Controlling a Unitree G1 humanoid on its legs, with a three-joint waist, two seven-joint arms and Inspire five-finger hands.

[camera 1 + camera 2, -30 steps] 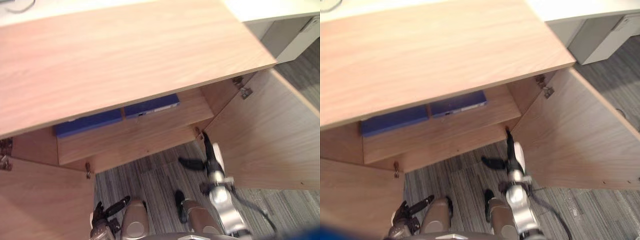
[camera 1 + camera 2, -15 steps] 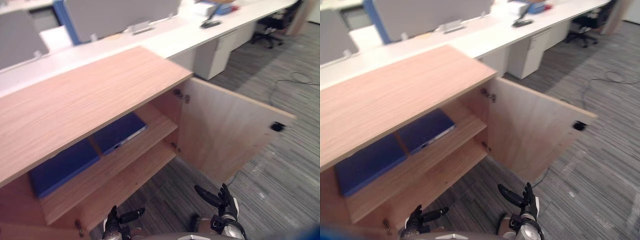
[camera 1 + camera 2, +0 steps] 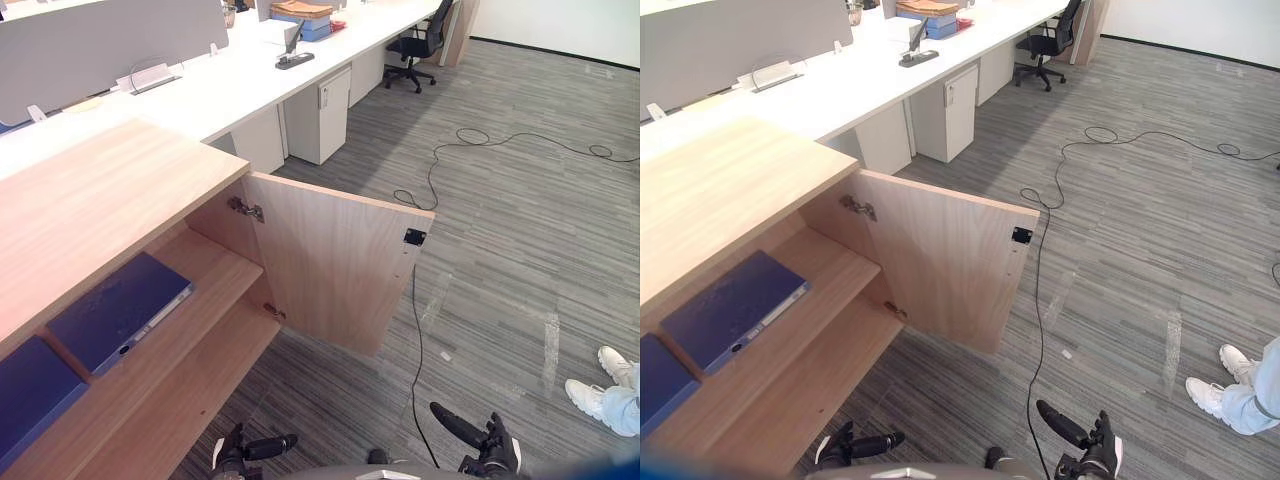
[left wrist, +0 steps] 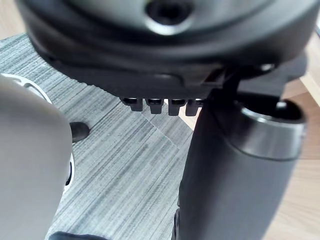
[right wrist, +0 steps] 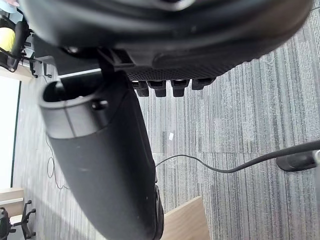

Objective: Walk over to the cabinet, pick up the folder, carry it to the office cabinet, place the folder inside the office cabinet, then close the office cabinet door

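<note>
The wooden office cabinet (image 3: pixel 90 210) stands at the left with its right door (image 3: pixel 340 265) swung wide open. On its upper shelf lies a dark blue folder (image 3: pixel 120 310) flat, and a second blue folder (image 3: pixel 30 385) lies beside it at the far left. My left hand (image 3: pixel 245 450) hangs low in front of the lower shelf, open and holding nothing; its thumb (image 4: pixel 235 175) stands out over the carpet. Low and right of the door, my right hand (image 3: pixel 475 440) is open and empty too, well clear of the door's edge.
A long white desk (image 3: pixel 200 90) runs behind the cabinet, with a drawer unit (image 3: pixel 320 115) under it and an office chair (image 3: pixel 420 45) at the far end. A person's white shoes (image 3: pixel 605 375) stand at the right on the grey carpet.
The camera has swung up and to the right, so the cabinet now sits at the left. My right hand has dropped away from the door's lower hinge side. The folders have not moved.
</note>
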